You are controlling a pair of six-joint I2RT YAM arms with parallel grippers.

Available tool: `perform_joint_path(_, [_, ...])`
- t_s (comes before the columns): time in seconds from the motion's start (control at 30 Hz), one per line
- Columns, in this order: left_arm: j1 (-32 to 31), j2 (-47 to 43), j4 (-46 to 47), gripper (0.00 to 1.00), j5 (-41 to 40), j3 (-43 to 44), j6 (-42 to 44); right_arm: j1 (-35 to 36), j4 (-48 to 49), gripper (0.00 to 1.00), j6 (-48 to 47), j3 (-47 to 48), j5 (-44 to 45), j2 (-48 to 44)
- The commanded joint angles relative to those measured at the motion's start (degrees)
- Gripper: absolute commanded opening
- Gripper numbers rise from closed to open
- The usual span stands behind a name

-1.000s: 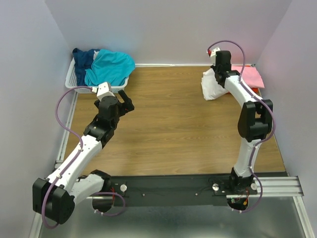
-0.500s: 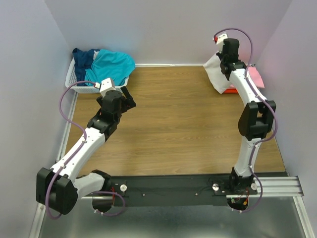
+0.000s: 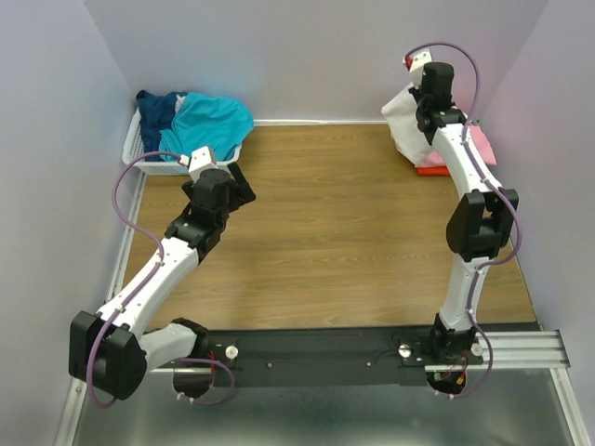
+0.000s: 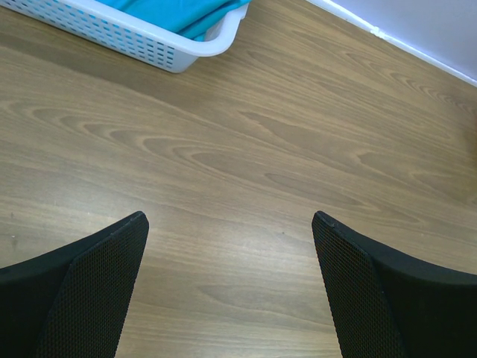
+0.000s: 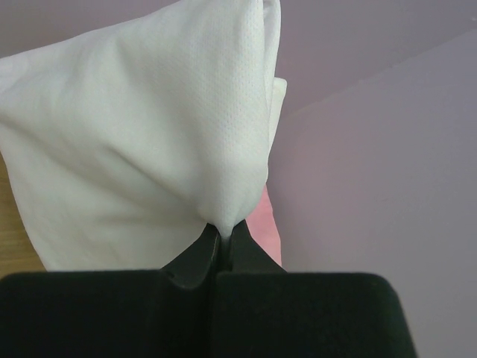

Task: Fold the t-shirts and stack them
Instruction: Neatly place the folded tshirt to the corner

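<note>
Pinch on white t-shirt (image 5: 141, 127), wrist-view only

We see a wood-grain tabletop (image 3: 325, 232) enclosed on three sides by plain pale lilac walls (image 3: 307, 56), with a white strip (image 3: 316, 122) along its far edge and a black rail (image 3: 325, 353) and grey metal sheet (image 3: 325, 418) at its near edge, all evenly lit.

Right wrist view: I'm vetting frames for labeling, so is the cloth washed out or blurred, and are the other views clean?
Right wrist: the white t-shirt is sharp, its weave visible, with soft fold shading, not blown out. Left wrist: the table grain and white basket slats are crisp, no glare. Top external: even light, no harsh shadows.
</note>
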Motion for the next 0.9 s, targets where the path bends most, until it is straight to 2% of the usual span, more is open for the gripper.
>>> perform_joint_path(0.0, [-0.1, 1.1, -0.1, 0.98, -2.0, 2.1, -0.6, -1.1, 1.3, 0.01, -0.8, 3.6, 0.9, -1.0])
perform_joint_path(0.3, [-0.1, 3.2, 0.0, 0.99, -1.5, 2.3, -0.8, -3.9, 1.3, 0.01, 0.5, 1.7, -1.2, -0.3])
perform_joint_path(0.87, [-0.1, 9.9, -1.0, 0.98, -1.7, 4.9, -0.9, -13.1, 1.3, 0.01, 8.2, 3.0, -3.5, 11.6])
